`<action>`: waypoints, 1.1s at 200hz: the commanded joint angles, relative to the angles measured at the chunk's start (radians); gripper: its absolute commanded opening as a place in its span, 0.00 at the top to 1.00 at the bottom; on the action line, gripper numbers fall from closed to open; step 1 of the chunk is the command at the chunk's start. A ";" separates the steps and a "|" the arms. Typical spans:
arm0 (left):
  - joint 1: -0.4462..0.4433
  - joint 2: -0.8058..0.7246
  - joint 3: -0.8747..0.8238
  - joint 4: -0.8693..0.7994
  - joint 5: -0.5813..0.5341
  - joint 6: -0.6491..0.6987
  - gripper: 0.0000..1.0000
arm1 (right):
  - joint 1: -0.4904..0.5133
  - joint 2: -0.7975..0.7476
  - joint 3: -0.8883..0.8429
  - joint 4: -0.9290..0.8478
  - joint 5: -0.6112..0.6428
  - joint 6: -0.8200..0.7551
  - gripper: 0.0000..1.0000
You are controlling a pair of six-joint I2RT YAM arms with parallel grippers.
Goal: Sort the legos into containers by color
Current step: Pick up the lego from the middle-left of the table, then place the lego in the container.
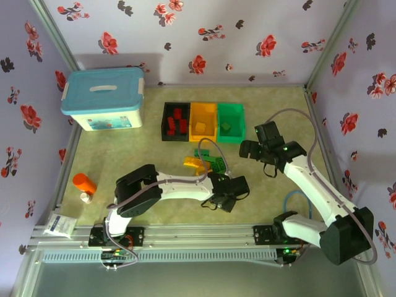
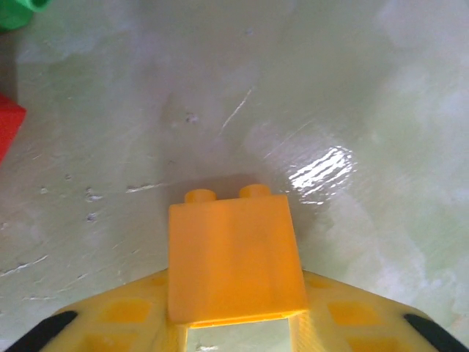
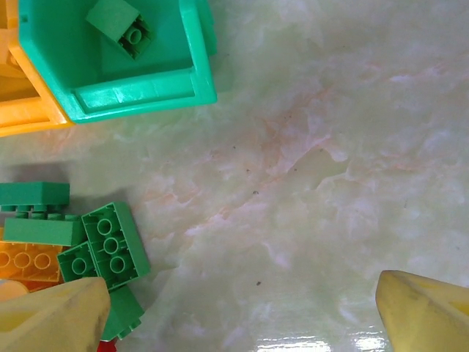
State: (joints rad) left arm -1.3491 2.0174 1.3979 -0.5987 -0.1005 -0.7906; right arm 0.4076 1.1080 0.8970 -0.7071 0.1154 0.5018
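L claw (image 2: pixel 234 334) pinches orange brick (image 2: pixel 233 260) by flat sides; light, stiff, slick plastic, may slip. R claw (image 3: pixel 242 315) wide, empty, over bench (image 3: pixel 315 147) by green bin (image 3: pixel 139 99).

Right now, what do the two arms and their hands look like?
The left arm and right arm have white links and black joints, with grey cables looping along each. The left hand and right hand are black, with yellow fingers in wrist views.
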 commanded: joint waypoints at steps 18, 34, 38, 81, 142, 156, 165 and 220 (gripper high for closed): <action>0.012 -0.009 -0.002 -0.022 -0.011 0.005 0.70 | -0.001 -0.047 -0.045 0.005 -0.008 0.026 0.06; 0.034 -0.045 -0.008 -0.034 -0.025 0.020 0.72 | -0.001 -0.055 -0.057 0.000 -0.006 0.027 0.07; 0.040 -0.055 -0.010 -0.037 -0.027 0.026 0.72 | -0.001 -0.057 -0.060 0.000 -0.005 0.027 0.07; 0.199 -0.234 -0.060 -0.042 -0.028 0.096 0.72 | -0.001 -0.066 -0.082 0.008 -0.012 0.039 0.07; 0.467 -0.340 -0.051 -0.020 0.086 0.183 0.72 | 0.001 -0.064 -0.147 0.049 -0.077 0.057 0.08; 0.504 -0.336 -0.036 -0.013 0.107 0.196 0.72 | 0.001 -0.065 -0.163 0.056 -0.080 0.060 0.08; 0.526 -0.322 -0.017 -0.013 0.115 0.208 0.72 | 0.002 -0.065 -0.173 0.066 -0.090 0.064 0.08; 0.636 -0.143 0.223 -0.100 0.129 0.296 0.71 | 0.016 -0.049 -0.197 0.107 -0.148 0.079 0.09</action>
State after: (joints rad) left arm -0.7494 1.7973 1.5196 -0.6430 0.0051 -0.5625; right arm 0.4088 1.0584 0.7124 -0.6292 -0.0010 0.5594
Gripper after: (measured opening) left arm 0.319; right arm 0.910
